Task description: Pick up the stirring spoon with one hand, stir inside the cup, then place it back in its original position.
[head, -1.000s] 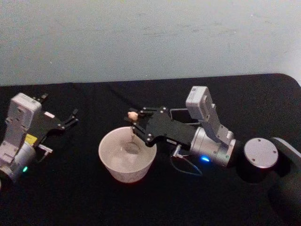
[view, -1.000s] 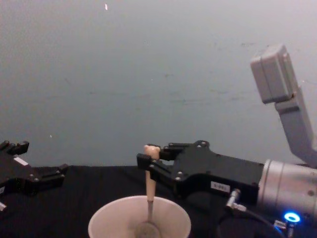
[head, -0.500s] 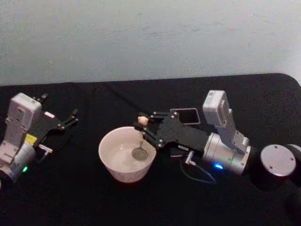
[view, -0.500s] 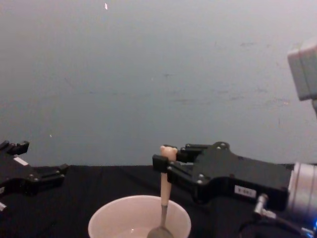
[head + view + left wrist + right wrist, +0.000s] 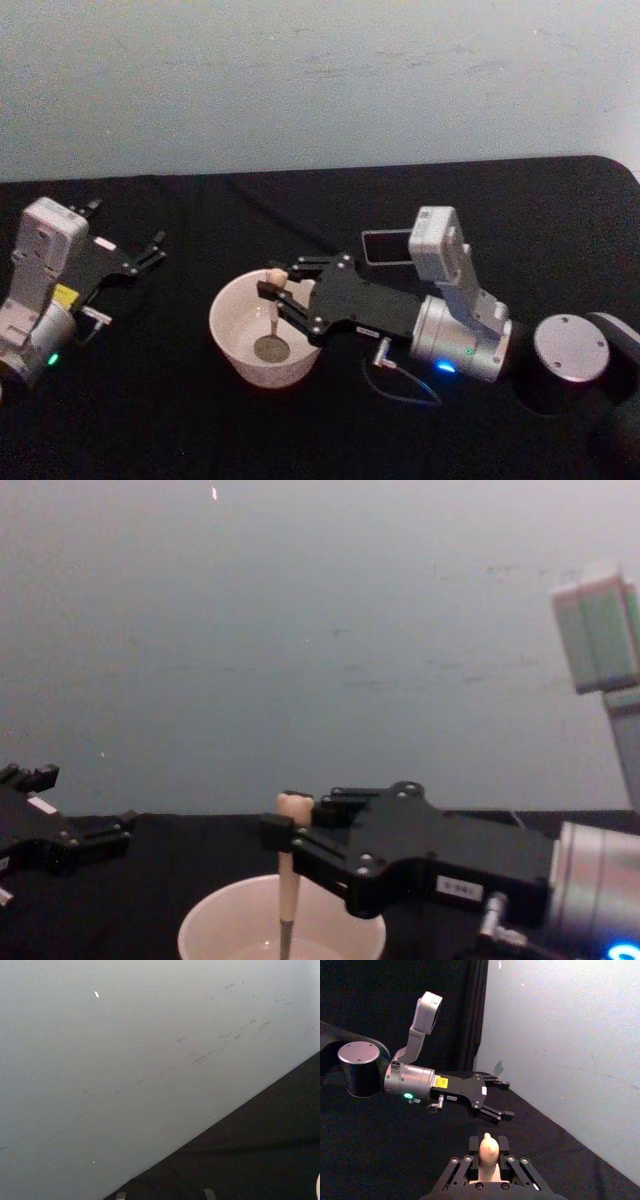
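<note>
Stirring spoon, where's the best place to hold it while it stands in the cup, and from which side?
Probably the beige handle just under the knob, coming level from the robot's right, as the right gripper holds it: the stirring spoon stands upright, bowl down in the cup, leaving only the upper handle clear.

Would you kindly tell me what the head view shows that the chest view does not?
The head view adds the metal bowl of the stirring spoon low inside the cup and the dark grey holder behind the right arm. The chest view adds a side look: the handle stands nearly upright, knob above the rim. Both share the right hand shut on the handle over the cup, and the open left hand parked at the left.
</note>
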`<state>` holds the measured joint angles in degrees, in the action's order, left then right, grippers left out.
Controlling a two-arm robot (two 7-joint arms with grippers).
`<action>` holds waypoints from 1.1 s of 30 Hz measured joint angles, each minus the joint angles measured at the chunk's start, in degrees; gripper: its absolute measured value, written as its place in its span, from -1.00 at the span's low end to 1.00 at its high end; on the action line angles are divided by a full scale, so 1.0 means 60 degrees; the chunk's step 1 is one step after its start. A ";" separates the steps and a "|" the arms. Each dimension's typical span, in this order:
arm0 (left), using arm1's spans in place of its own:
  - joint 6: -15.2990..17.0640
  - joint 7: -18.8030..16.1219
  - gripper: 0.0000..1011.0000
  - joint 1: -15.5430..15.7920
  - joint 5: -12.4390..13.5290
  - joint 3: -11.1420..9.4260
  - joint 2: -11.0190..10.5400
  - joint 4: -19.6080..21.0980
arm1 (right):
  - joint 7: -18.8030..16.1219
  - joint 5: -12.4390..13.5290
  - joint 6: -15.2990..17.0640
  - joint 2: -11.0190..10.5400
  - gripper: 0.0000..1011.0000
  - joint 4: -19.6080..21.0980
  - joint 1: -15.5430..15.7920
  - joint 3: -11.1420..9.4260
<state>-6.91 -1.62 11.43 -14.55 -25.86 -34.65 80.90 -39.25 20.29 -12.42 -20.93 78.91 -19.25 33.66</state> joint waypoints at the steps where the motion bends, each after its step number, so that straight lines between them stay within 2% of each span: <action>1: 0.0000 0.0000 0.98 -0.0001 0.0000 0.0000 0.0000 0.0000 | 0.0006 -0.0030 -0.0019 0.0078 -0.57 -0.0114 -0.0084 0.0047; 10: 0.0000 0.0000 0.98 0.0000 0.0001 0.0001 0.0000 0.0000 | 0.0223 -0.0263 -0.0155 0.0593 -0.57 -0.1038 -0.0684 0.0149; 16: 0.0000 0.0000 0.98 0.0000 0.0000 0.0001 0.0000 0.0000 | 0.0377 -0.0325 -0.0223 0.0728 -0.57 -0.1379 -0.0885 0.0018; 23: 0.0000 0.0000 0.98 0.0000 0.0000 0.0000 0.0000 0.0000 | 0.0484 -0.0318 -0.0223 0.0634 -0.57 -0.1312 -0.0825 -0.0159; 33: 0.0000 0.0000 0.98 -0.0001 0.0000 0.0000 0.0000 0.0000 | 0.0505 -0.0206 -0.0056 0.0200 -0.57 -0.0695 -0.0397 -0.0405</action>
<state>-6.91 -1.62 11.43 -14.55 -25.86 -34.65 80.90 -36.22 19.05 -12.76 -19.73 74.74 -21.63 31.23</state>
